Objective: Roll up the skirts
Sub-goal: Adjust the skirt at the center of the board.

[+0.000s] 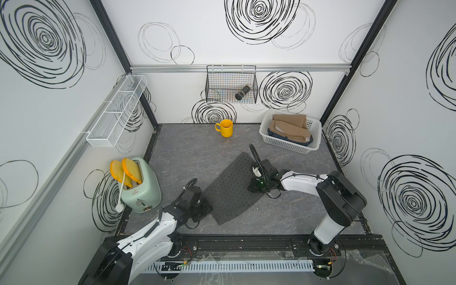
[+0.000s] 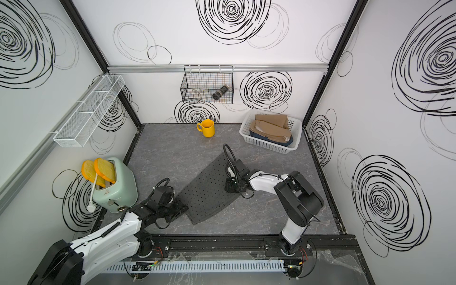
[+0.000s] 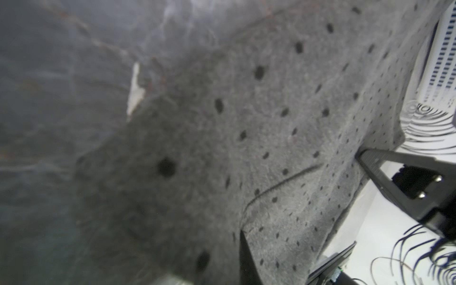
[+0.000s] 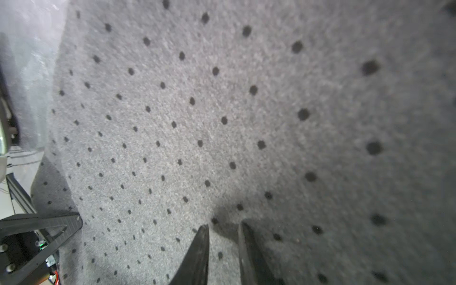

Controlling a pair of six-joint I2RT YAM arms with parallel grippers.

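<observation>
1. Middle of the table, between my two arms, is where the dotted grey skirt lies. It's flat, with its long axis slanting from the near-left end toward the far right.
2. Other two are the tan skirt and the denim skirt under it. They sit piled in the white basket at the far right, well apart from both arms.
3. Left gripper is down at the near-left edge. Right gripper is at the far-right end, so the cloth lies between the two.
4. Right one: jaws nearly together, nipping a small ridge of dotted cloth.
5. Left one: I only see one finger against a lifted fold, so I can't tell if it's clamped.
6. My guess is the roll goes from this near end toward the far end.
</observation>
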